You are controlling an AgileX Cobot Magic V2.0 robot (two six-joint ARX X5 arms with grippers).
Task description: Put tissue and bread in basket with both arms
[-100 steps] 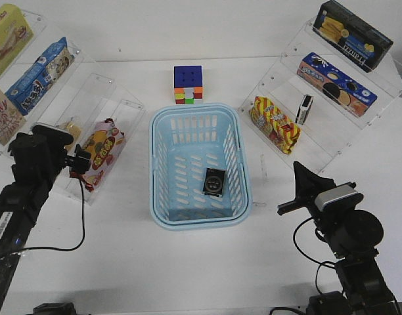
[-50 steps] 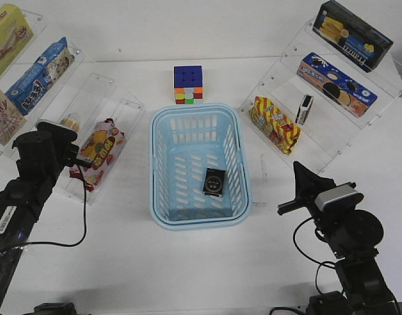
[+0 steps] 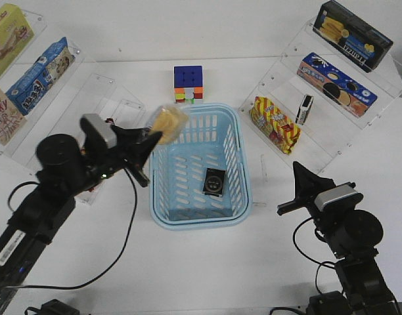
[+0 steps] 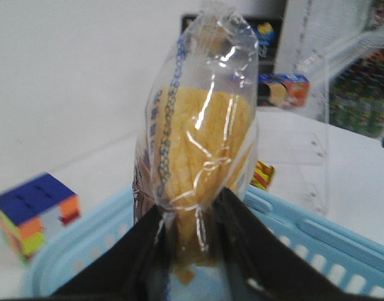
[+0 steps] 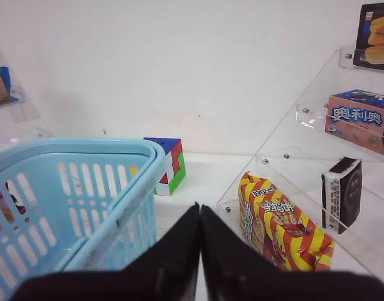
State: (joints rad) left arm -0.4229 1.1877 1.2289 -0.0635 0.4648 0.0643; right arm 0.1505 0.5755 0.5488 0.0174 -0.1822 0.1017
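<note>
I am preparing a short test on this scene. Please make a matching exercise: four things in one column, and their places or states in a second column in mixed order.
Things:
1. bread
2. tissue
3. Rubik's cube
4. right gripper

Places or states:
A. shut, holding nothing
B. lying on the floor of the basket
C. on the table behind the basket
D. held in the left gripper, at the basket's left rim

Pairs: 1-D, 2-B, 3-C, 4-A
</note>
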